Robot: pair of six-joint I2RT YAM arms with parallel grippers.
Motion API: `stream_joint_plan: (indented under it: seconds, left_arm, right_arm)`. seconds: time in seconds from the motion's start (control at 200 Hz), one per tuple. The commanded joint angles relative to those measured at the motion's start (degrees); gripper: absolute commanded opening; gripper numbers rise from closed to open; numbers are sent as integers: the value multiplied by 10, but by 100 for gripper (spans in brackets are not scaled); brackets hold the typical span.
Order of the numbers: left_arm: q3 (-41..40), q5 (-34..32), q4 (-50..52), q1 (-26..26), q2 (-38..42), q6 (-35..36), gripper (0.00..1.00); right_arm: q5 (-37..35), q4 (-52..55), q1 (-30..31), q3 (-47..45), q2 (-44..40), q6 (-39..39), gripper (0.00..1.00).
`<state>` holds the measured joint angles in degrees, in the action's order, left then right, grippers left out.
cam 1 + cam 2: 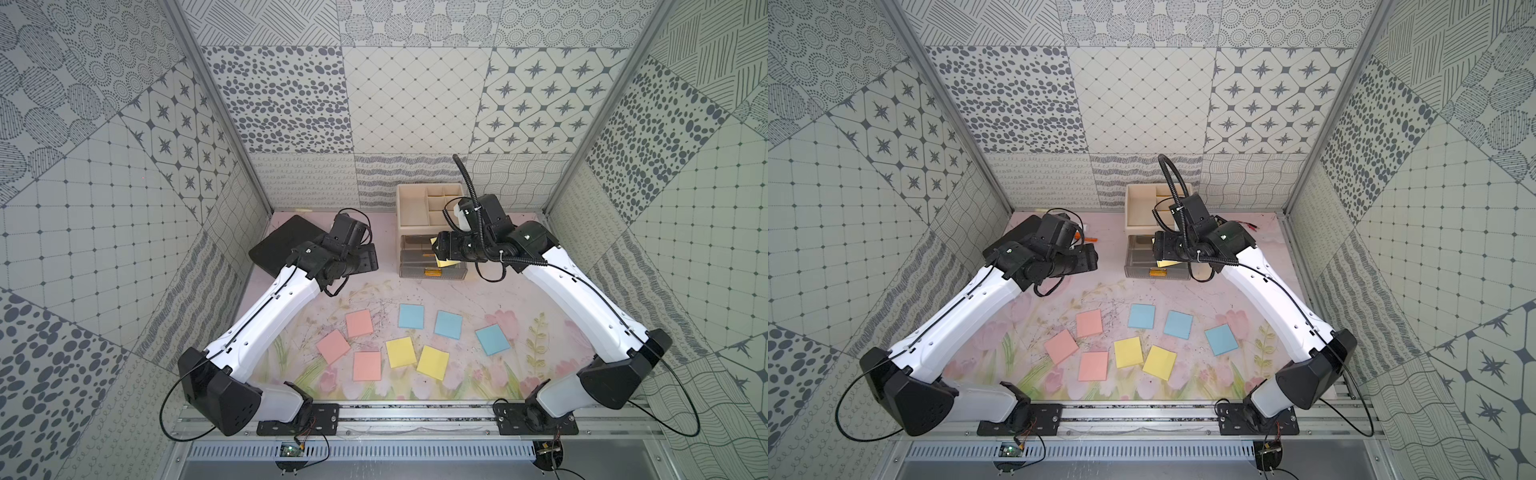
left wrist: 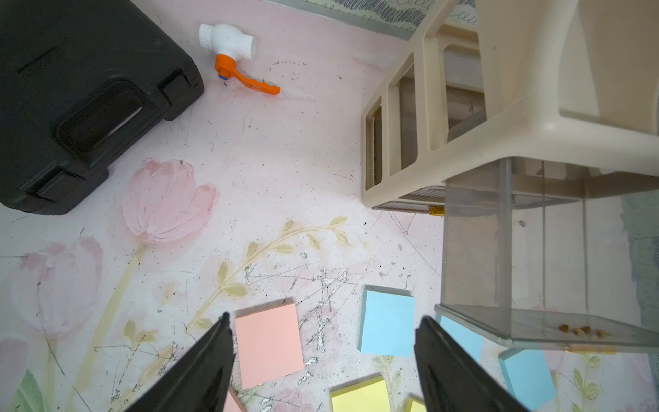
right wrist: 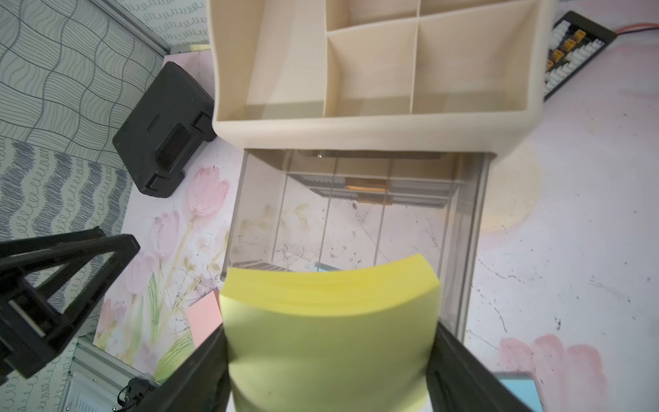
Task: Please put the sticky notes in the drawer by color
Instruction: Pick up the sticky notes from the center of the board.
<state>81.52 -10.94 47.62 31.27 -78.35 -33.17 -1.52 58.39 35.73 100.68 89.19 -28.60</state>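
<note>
right gripper (image 3: 330,330) is pinching a yellow sticky pad (image 3: 328,303) by its side edges over the open clear drawer (image 1: 415,271), just above center in a top view, and it looks light but bendy, visibly bowing, so squeeze the edges gently; left gripper (image 2: 324,317) spread, empty

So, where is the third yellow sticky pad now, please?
Right wrist view: the yellow pad is held in the right gripper over the beige organizer's open clear drawer.
</note>
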Motion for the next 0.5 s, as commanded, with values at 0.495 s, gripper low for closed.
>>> stream_joint_plan:
  seconds: [0.495]
  left_arm:
    - [9, 2, 10, -25, -27, 22, 82]
  right_arm:
    - [-9, -66, -19, 18, 76, 45, 83]
